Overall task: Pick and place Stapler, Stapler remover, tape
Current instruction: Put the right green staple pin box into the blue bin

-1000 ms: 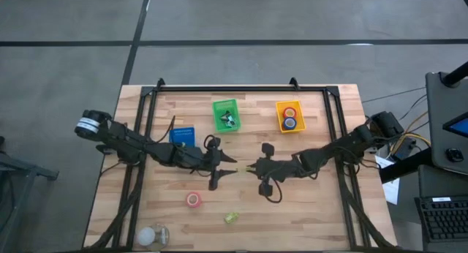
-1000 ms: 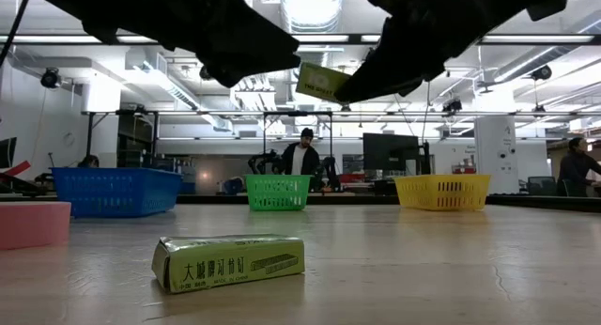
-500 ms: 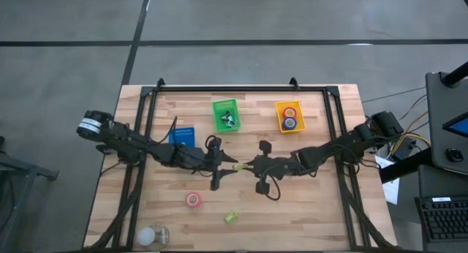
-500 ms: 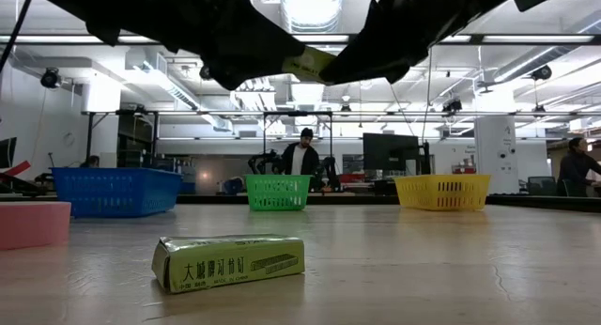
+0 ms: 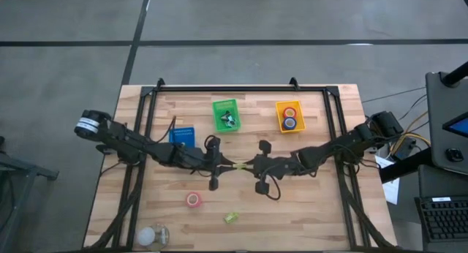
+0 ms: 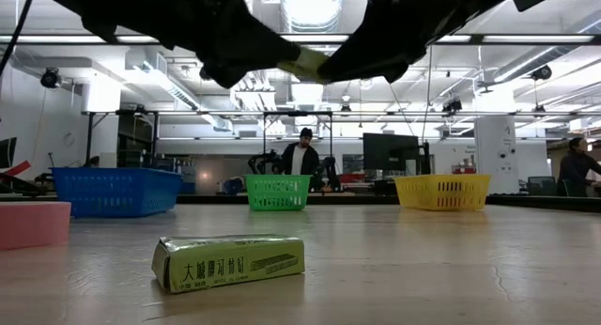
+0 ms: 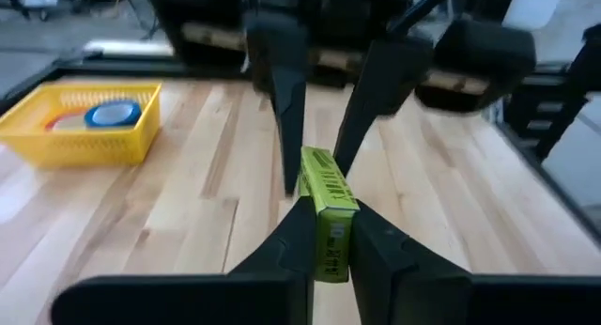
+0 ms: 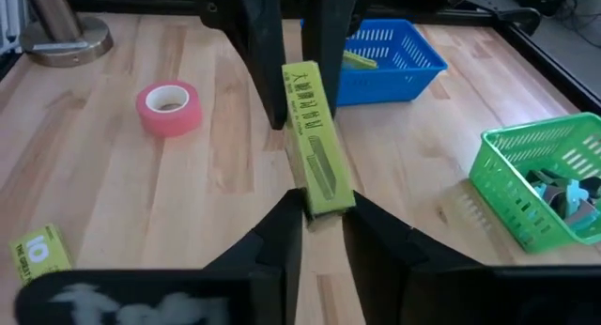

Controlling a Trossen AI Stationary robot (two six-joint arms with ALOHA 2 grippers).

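A blue basket [image 5: 183,128] is set near the left pincer [image 5: 232,165], on its far side; a green basket [image 5: 216,114] and a yellow basket [image 5: 278,115] are placed beyond the right pincer [image 5: 248,165]; a person [image 6: 301,159] is seen well behind the table [image 5: 329,209].

Staple box [image 5: 238,166] midair between both claws – tape [image 5: 193,199] on table [image 5: 322,216] below

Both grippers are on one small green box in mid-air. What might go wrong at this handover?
The left gripper and right gripper each pinch an end of the green staple box above the table. If one releases before the other's grip is firm, the box may drop. If both hold while moving apart, it may twist or crush.
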